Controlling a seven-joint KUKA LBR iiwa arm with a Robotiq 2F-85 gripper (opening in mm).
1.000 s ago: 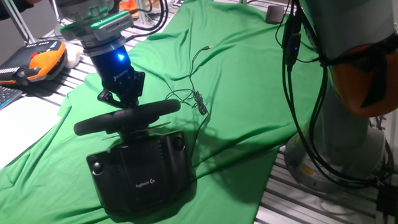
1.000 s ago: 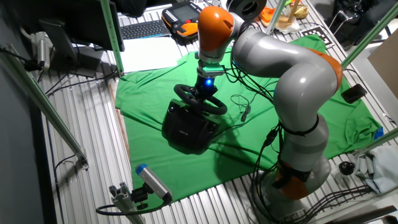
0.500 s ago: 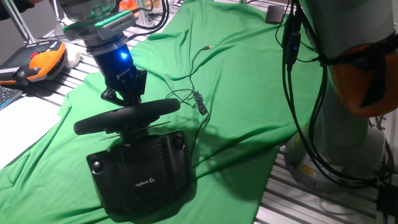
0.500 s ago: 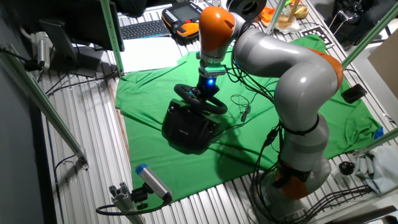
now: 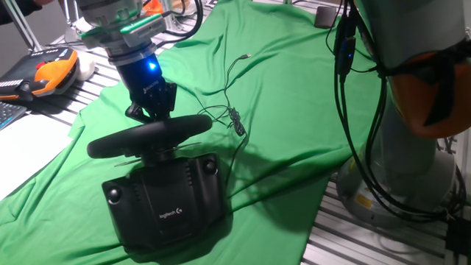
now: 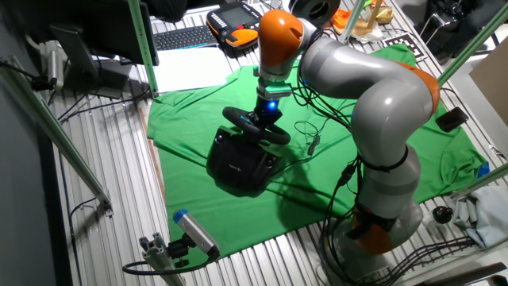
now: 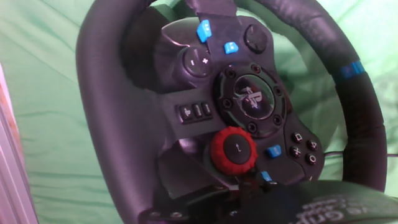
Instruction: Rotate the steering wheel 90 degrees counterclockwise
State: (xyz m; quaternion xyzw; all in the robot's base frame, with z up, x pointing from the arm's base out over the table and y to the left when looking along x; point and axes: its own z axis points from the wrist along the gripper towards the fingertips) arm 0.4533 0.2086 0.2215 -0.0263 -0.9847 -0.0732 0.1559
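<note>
Green cloth (image 5: 294,96) covers the slatted metal table in one fixed view. On it, just below the gripper, sits the black matte steering wheel (image 5: 151,136), seen nearly edge-on and mounted on a boxy black Logitech-branded base (image 5: 165,202). The black two-finger gripper (image 5: 152,112), lit blue above, hangs right over the far side of the rim; its fingers are pressed together. A thin black cable (image 5: 232,110) lies on the cloth to the side of the gripper.

From the other fixed view, the grey and orange robot arm (image 6: 349,79) arches over the green cloth (image 6: 397,151) and brings the gripper (image 6: 266,123) down onto the steering wheel (image 6: 254,127), whose base (image 6: 238,163) sits below and in front of it.

Close ahead in the hand view, the steering wheel (image 7: 102,112) fills the picture, tilted, with a red round dial (image 7: 232,149) and blue buttons on its hub. The fingers are not visible.
</note>
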